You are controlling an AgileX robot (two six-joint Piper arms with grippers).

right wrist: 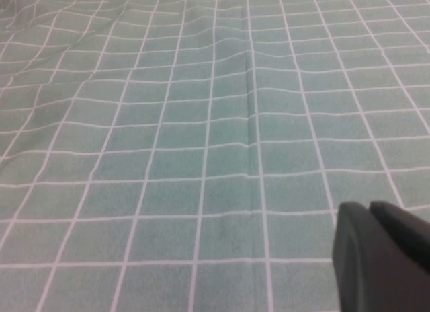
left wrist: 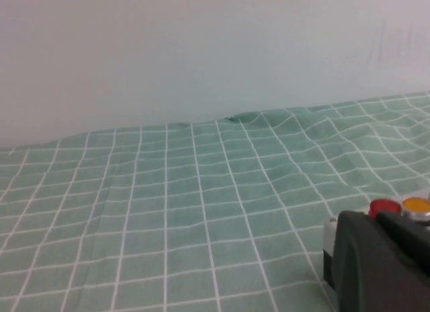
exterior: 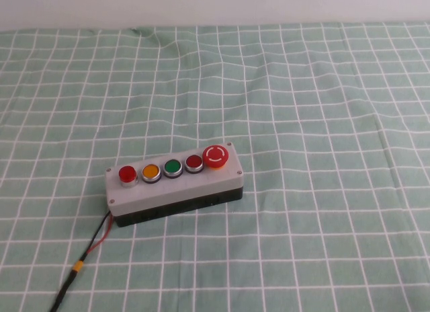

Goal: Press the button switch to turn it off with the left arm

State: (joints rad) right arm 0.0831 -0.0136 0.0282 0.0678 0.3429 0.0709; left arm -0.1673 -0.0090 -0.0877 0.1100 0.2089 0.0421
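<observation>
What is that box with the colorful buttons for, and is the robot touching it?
Not yet. The grey button box sits alone on the green checked cloth. The bright red button switch at its end is unpressed. The left gripper moves nearby, seen only from its wrist camera; the right gripper is parked over bare cloth.

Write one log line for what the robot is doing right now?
phase: before press | button switch: untouched, right end of grey box | left gripper: near box, off button | right gripper: over cloth

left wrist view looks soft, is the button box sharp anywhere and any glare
High view: even light, button box sharp, button switch glare-free. Left wrist view: left claw a dark blur hiding most of the box. Right wrist view: right claw blurred over checked cloth.
</observation>
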